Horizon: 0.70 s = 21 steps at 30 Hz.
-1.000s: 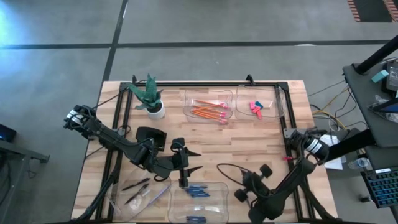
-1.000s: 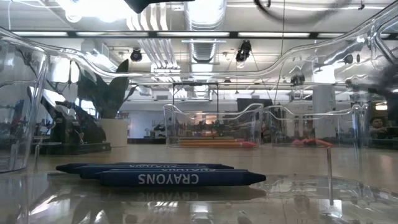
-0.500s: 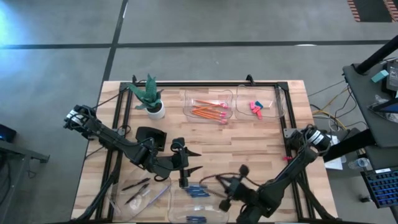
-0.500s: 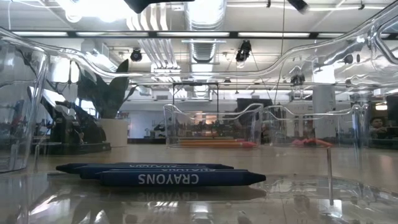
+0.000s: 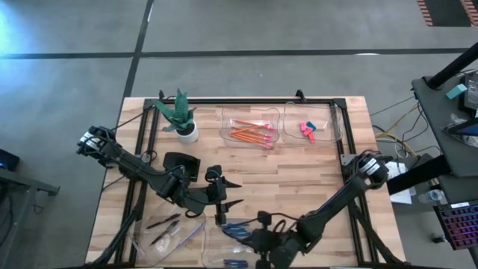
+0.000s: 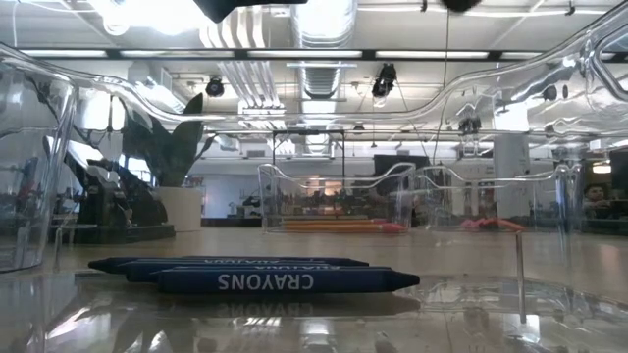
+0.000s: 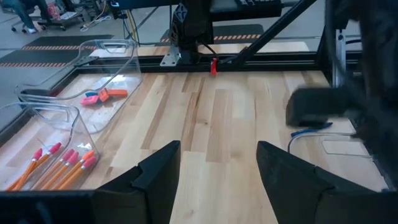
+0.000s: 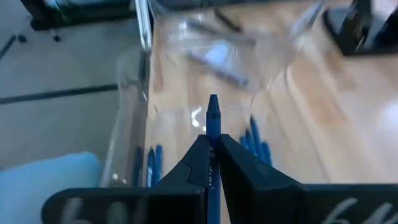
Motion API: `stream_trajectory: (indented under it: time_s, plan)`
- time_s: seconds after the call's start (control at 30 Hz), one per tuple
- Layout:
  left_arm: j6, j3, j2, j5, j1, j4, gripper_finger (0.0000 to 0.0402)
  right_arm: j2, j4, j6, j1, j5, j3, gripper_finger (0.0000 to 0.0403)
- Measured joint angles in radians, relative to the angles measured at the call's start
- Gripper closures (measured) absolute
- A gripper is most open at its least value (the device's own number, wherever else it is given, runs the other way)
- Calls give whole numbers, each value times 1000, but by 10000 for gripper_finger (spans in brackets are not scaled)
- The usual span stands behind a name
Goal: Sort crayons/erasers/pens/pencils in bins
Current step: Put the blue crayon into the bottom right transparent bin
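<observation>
While its fingers pinch a dark-blue crayon (image 8: 212,124), the right gripper (image 5: 263,240) hovers over the near crayon bin (image 5: 265,224), left gripper (image 5: 231,193) waiting half open, empty, above the surface (image 5: 299,172).

The worktop (image 5: 291,168) is pale wood in jointed strips, smooth with a faint sheen, framed by matt black metal rails (image 5: 246,101). The bins (image 5: 250,127) are clear glossy plastic, glinting at their rims. The crayons (image 6: 285,280) wear matt dark-blue paper wrappers with printed lettering. The pencils (image 5: 250,135) look like painted orange wood with pink rubbery ends. The left pincer (image 7: 217,177) is matt black plastic, as is the right pincer (image 8: 211,163).
</observation>
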Motion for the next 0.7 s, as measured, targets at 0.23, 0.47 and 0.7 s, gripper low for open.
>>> stream_trajectory:
  time_s: [0.23, 0.47, 0.7]
  plan:
    - [0, -4, 0, 0, 0, -3, 204, 35, 14, 17, -45, -38, 0, 387]
    - [0, -11, 0, 0, 0, -1, 204, 96, 61, 80, -66, -54, 0, 387]
    - [0, -11, 0, 0, 0, 2, 204, 129, 88, 102, -69, -67, 0, 387]
